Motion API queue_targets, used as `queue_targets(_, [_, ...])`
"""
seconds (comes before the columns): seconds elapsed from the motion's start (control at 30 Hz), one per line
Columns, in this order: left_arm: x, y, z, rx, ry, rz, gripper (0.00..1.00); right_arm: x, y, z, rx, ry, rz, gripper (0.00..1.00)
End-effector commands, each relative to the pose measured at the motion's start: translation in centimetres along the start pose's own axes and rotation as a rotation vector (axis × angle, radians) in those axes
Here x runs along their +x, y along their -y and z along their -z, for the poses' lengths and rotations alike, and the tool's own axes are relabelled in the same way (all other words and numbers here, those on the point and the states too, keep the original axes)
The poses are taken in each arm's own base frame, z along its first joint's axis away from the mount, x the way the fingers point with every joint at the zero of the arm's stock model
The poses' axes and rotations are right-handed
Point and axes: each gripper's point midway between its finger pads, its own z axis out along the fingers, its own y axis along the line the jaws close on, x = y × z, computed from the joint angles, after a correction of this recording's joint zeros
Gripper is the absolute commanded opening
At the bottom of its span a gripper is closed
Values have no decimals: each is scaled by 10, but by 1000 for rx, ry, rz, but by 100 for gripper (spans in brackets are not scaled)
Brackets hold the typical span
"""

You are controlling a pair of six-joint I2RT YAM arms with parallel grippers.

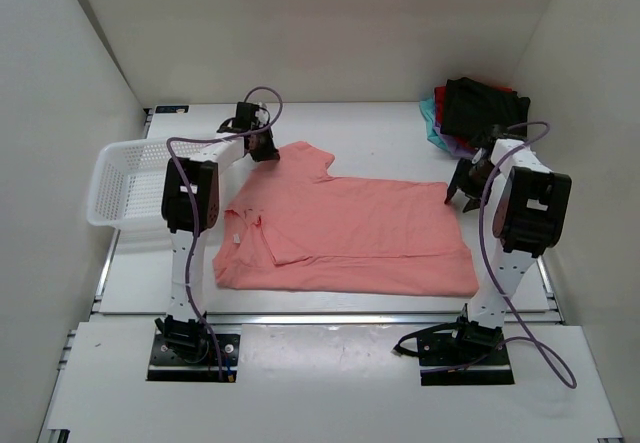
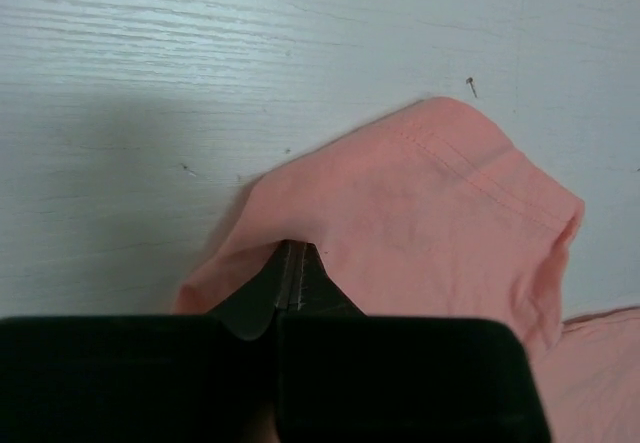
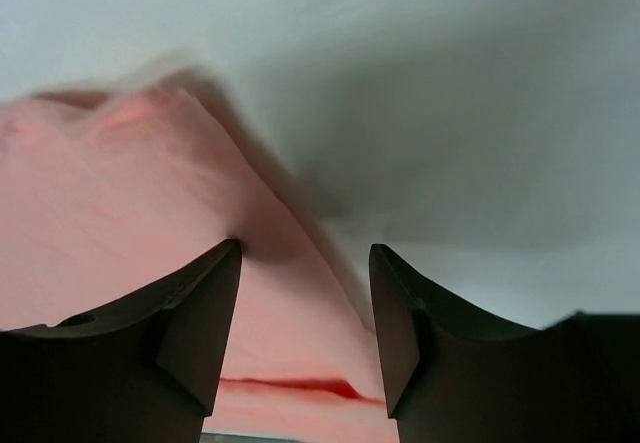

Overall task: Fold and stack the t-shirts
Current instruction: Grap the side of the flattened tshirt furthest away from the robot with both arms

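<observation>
**Mia:** How much of the job is done?

**Ben:** Some of it. A pile of folded t-shirts (image 1: 475, 108) sits in the far right corner of the tabletop (image 1: 380, 133), with a black one on top. The big pink t-shirt (image 1: 350, 233) is not ready yet. It lies spread out in the middle, and only its left side looks tucked in a bit.

**Mia:** So what is left?

**Ben:** I think the pink one needs folding up small and then has to go on the pile.

**Mia:** What are the arms doing?

**Ben:** The left arm reaches far out, past the white basket (image 1: 125, 178). Its left claw (image 1: 266, 152) points down at the far sleeve (image 2: 430, 193). The claw is squeezed tight, and the pink cloth bunches up at its tips, so it looks like it has pinched the sleeve.

**Mia:** And the other one?

**Ben:** The right arm bends over the far right corner of the pink shirt. The right claw (image 1: 453, 197) hangs low there with its two fingers apart. Pink cloth is under it, but I can't see it grabbing anything.
</observation>
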Motion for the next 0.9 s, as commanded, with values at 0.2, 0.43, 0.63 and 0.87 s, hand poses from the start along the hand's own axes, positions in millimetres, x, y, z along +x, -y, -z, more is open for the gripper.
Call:
queue_targets(0.2, [-26, 2, 26, 50, 51, 59, 0, -35, -43, -20, -293, 113, -130, 52])
queue_targets(0.43, [-25, -6, 38, 57, 54, 78, 0, -50, -50, -33, -345, 122, -116, 51])
queue_targets(0.63, [-39, 2, 52, 96, 80, 106, 0, -78, -51, -28, -376, 151, -123, 17])
queue_targets(0.87, [-70, 18, 89, 166, 163, 134, 0, -104, -58, -4, -377, 238, -37, 0])
